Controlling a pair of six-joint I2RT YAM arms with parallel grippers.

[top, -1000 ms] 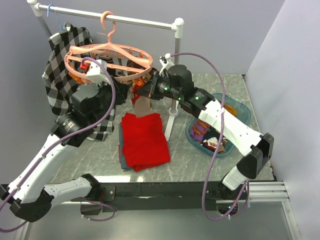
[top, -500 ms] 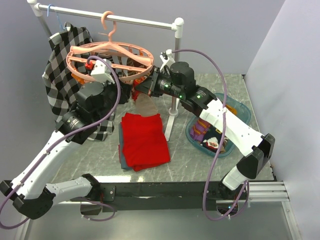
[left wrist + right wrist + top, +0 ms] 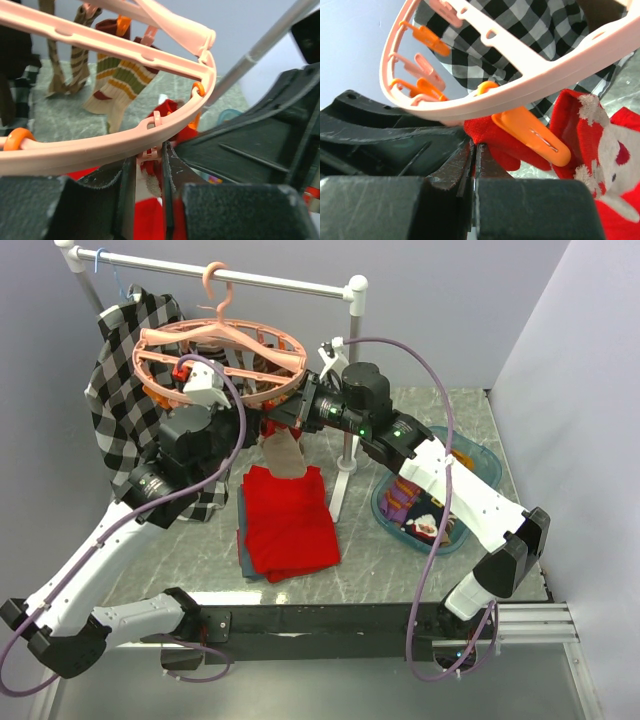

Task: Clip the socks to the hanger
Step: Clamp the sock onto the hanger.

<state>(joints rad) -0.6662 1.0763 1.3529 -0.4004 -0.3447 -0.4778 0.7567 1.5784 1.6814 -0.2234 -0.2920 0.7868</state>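
The salmon-pink hanger (image 3: 150, 340) hangs by its hook from the white rail. My left gripper (image 3: 149, 165) sits just under its rim (image 3: 100, 150), shut on a small pink clip (image 3: 150, 155), with a red-and-white sock (image 3: 150, 182) showing between the fingers. My right gripper (image 3: 476, 146) is shut on the red edge of that sock (image 3: 495, 135), next to an orange clip (image 3: 530, 137). In the top view the sock (image 3: 283, 455) dangles below the two grippers. Striped socks (image 3: 117, 75) hang clipped on the far side.
A black-and-white checked shirt (image 3: 125, 370) hangs behind the left arm. A folded red cloth (image 3: 290, 520) lies on the table under the hanger. A blue tray (image 3: 480, 455) with more socks is at the right. The stand's white pole (image 3: 345, 475) rises by the right arm.
Both grippers are still about where they were at the hanger's rim, and the sock and the ring have hardly moved. The grips look unchanged.
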